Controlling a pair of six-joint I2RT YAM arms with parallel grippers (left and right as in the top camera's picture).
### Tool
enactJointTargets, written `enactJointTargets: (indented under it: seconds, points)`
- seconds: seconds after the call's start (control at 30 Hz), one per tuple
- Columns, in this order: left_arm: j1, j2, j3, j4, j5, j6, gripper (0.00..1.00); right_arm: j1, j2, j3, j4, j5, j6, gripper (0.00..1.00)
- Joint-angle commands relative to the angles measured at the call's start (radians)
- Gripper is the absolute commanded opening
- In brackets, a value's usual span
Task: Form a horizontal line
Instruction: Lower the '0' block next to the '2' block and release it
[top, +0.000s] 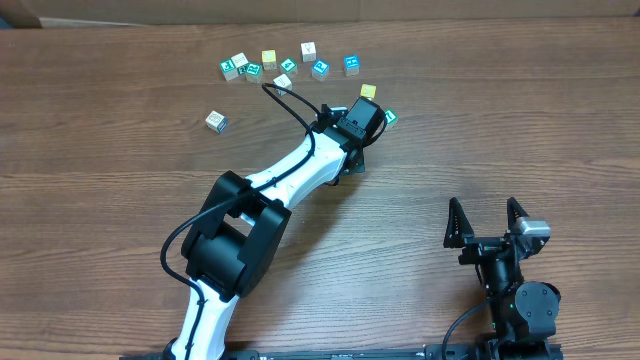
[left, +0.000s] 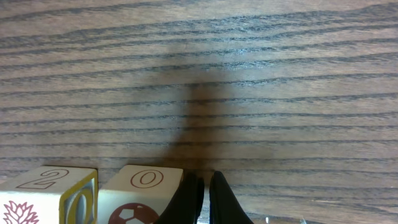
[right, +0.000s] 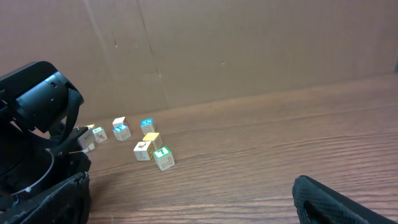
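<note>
Small picture cubes lie scattered along the far side of the table (top: 120, 200). My left gripper (left: 204, 198) is shut with nothing in it, fingertips close to the wood. Just left of it sits a white cube (left: 146, 186) with a red "0" and a red football, touching or nearly touching the left finger. A yellow-edged cube (left: 53, 194) with a "2" stands beside that one. From overhead the left wrist (top: 356, 122) hides these. My right gripper (top: 486, 222) is open and holds nothing, raised at the near right.
Loose cubes lie in a band at the back, among them a yellow one (top: 269, 58), a white one (top: 308, 50) and a blue one (top: 351, 64). A lone cube (top: 216, 121) sits further left. A yellow cube (top: 368, 91) and a green cube (top: 391, 116) flank the left wrist.
</note>
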Motion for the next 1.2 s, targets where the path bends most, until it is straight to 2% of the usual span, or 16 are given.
enactJointTargets:
  seconds: [0.0, 1.17]
  points:
    - [-0.003, 0.012, -0.006, -0.004, -0.024, -0.014, 0.04, -0.005, -0.011, -0.011, 0.006, -0.002, -0.008, 1.0]
    - [0.0, 0.012, -0.006, -0.058, -0.042, -0.06, 0.04, -0.005, -0.011, -0.011, 0.006, -0.002, -0.008, 1.0]
